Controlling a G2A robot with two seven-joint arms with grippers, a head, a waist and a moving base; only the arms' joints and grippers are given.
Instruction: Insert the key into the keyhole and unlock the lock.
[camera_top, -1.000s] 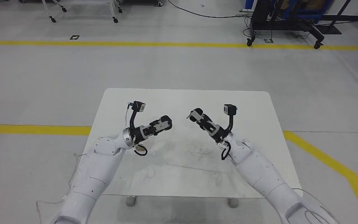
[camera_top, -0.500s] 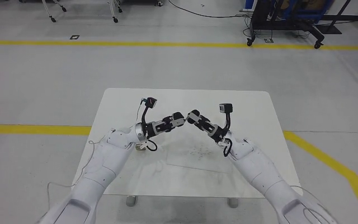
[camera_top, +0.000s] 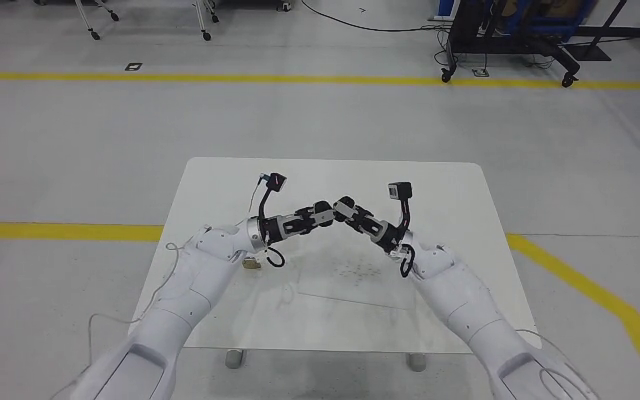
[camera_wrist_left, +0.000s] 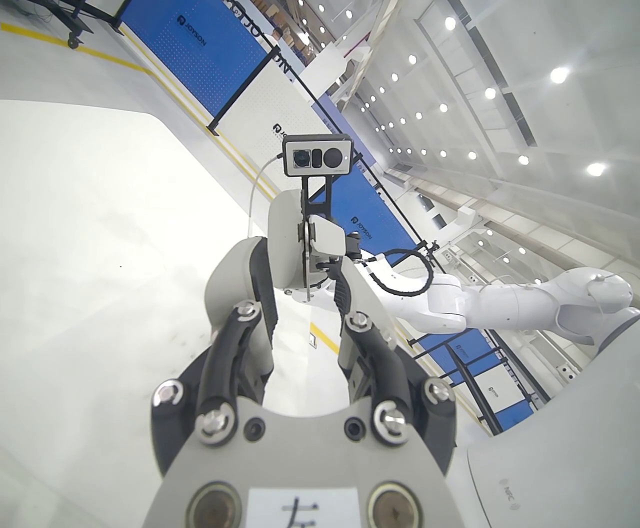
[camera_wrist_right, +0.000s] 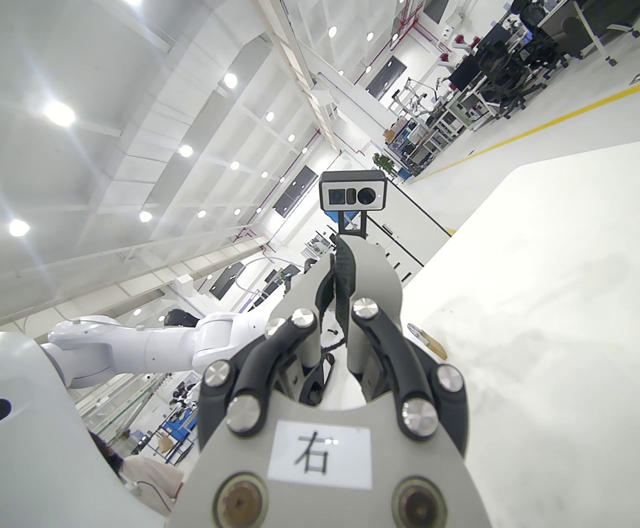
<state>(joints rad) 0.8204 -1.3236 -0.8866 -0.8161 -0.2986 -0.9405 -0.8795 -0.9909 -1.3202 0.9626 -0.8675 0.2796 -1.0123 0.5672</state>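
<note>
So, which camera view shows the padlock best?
The right wrist view: the padlock lies on the table, brass body and shackle both plain. In the top view the padlock is a small speck close by the left arm. The left wrist view faces the right arm instead.

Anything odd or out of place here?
The padlock lies flat on the table by the left arm, untouched, while the left gripper and right gripper meet tip to tip in the air, away from it.
</note>
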